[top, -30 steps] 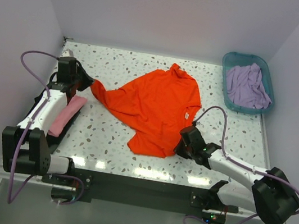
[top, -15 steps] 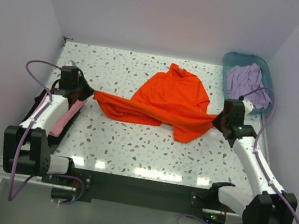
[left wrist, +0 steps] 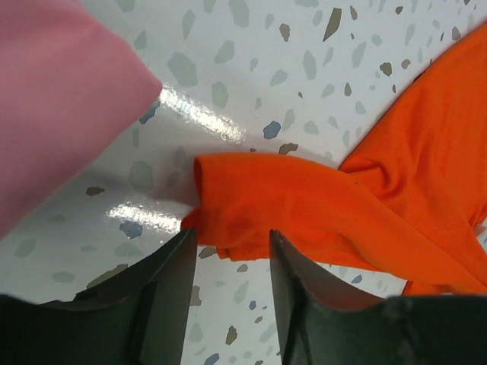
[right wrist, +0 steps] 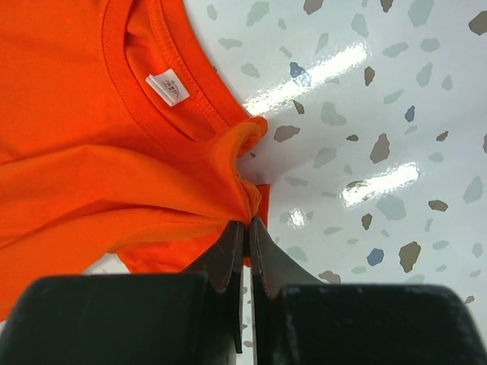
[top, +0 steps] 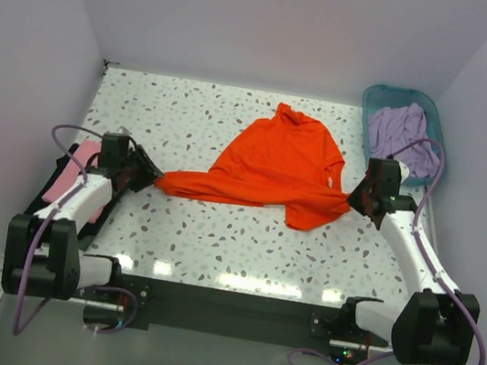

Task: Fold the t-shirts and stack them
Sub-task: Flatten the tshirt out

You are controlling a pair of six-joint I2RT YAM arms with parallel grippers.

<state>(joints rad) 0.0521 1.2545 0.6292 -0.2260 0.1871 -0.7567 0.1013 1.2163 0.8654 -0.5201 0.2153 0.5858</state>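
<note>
The orange shirt [top: 274, 164] is being folded: the right gripper [right wrist: 245, 223] pinches it by the collar, while the left gripper [left wrist: 232, 243], spread at its left end, probably must close next.

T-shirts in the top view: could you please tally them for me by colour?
orange t-shirt: 1
pink t-shirt: 1
lavender t-shirt: 1
black t-shirt: 1
Total: 4

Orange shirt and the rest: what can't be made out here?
- Neck label print: right wrist view, too small.
- Orange shirt lower layers: top view, folded over itself.
- Pink shirt: left wrist view, cut off by the frame edge.
- Lavender shirt: top view, bunched in the basket, outline unreadable.
</note>
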